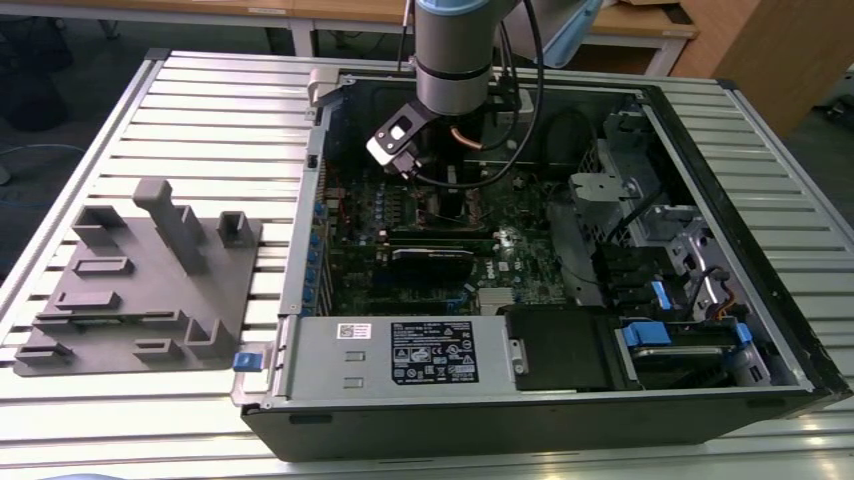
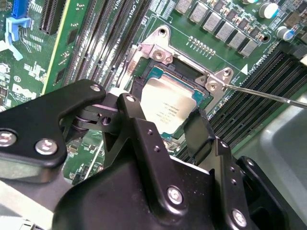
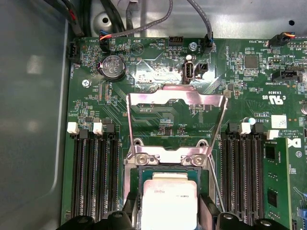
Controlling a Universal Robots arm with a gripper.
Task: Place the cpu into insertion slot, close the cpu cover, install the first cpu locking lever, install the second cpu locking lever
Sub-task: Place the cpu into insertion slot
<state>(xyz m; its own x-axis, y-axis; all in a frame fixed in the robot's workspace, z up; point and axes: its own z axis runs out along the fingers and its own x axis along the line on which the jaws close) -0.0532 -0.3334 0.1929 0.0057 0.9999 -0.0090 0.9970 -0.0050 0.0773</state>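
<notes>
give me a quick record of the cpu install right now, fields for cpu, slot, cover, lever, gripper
cpu: at the insertion slot, under the gripper; seating cannot be told
insertion slot: on the green motherboard inside the open computer case
cpu cover: open, tipped back off the slot
locking lever: one thin rod beside the slot, not across the cover
gripper: low over the cpu, straddling it

A pale slatted metal table (image 1: 174, 110) spread wide around the gripper (image 1: 447, 195), its slats glaring under bright light. Well beyond the gripper stood wooden desks (image 1: 641, 20) and a wooden cabinet (image 1: 767, 50) on dark floor (image 1: 80, 50).
</notes>
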